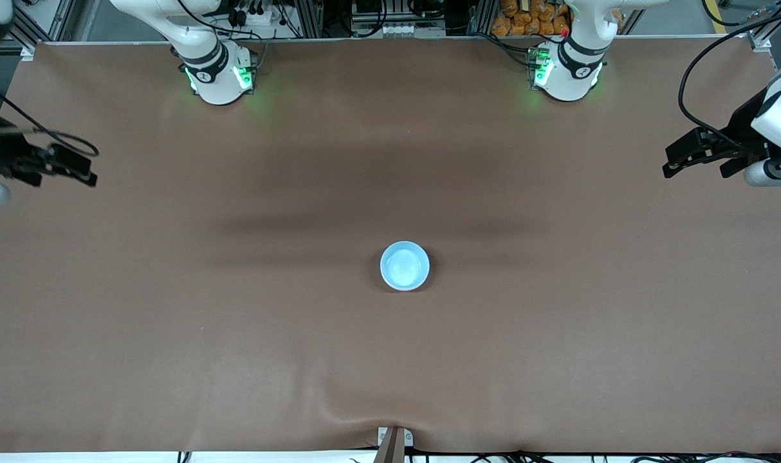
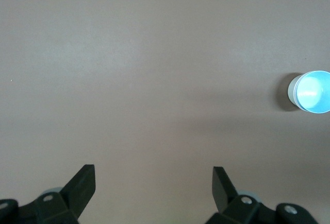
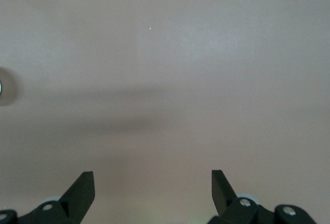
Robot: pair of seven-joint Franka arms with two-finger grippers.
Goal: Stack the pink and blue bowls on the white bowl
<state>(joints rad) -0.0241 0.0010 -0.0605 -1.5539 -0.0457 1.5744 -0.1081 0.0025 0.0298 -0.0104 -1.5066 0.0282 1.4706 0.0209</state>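
A light blue bowl (image 1: 404,265) stands upright near the middle of the brown table. It also shows in the left wrist view (image 2: 313,92), where a pale whitish wall shows below its rim. No pink bowl shows anywhere, and no separate white bowl. My left gripper (image 1: 693,172) is open and empty above the left arm's end of the table, well away from the bowl. Its fingers frame bare table in its wrist view (image 2: 153,175). My right gripper (image 1: 62,175) is open and empty above the right arm's end, also over bare table (image 3: 153,178).
The brown table cover (image 1: 236,334) has a slight wrinkle near the front edge. A small metal bracket (image 1: 394,440) sits at the middle of that edge. The two arm bases (image 1: 220,74) (image 1: 567,71) stand along the table's back edge.
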